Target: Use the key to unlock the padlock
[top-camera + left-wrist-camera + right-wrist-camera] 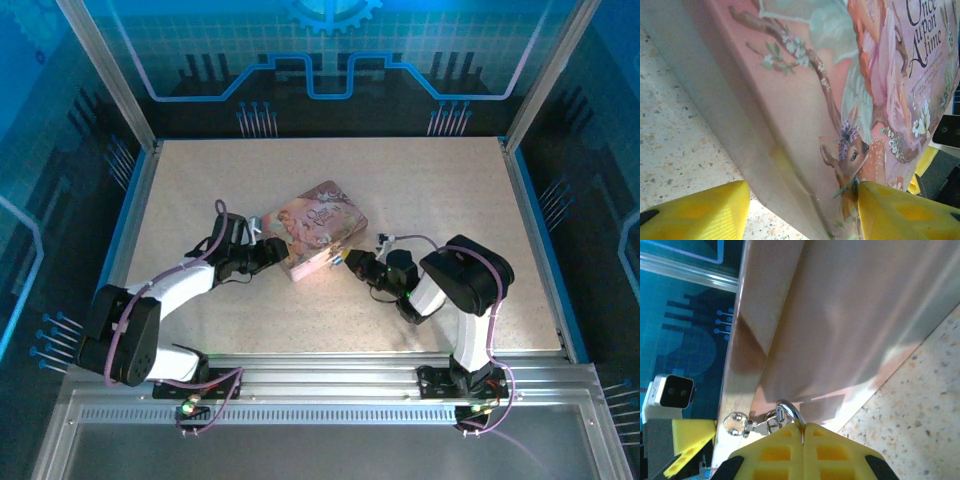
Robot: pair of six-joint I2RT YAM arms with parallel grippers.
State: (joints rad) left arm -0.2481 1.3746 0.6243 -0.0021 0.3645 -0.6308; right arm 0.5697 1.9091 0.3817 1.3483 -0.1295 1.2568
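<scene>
Biggest thing first: the speckled beige table (pixel 200 190), with the pink storybook tin (pixel 322 225) sitting roughly in the middle, turned at an angle to the arms.

The left gripper (pixel 276 254) is at the tin's left corner with its jaws spread across that corner. One yellow pad is up against the illustrated lid. The other is down by the side wall, with a sliver of table showing next to it. I honestly can't tell if it's squeezing or just bracketing the tin. My guess is it's there to keep the tin from sliding.

The right gripper (pixel 802 432) has its pads pressed flat together, right up against the tin's near-right side wall.

Now the tiny stuff. The padlock (pixel 786 412) hangs off the tin's little knobbed clasp (pixel 734 423). All I can see of it up close is the shiny loop, poking out just above the right pads and touching them. Its body is hidden behind the yellow there, but from above it shows as a small blue-and-silver block at the right fingertips.

The key I can't make out for sure. There's maybe a thin bit of metal in the seam between the pads, but it's too small to call.

So the lock is dead ahead of the right fingertips, with its loop roughly in line with the seam. The right arm is by far the nearer one, and I'd say any turning has to be about that line.
</scene>
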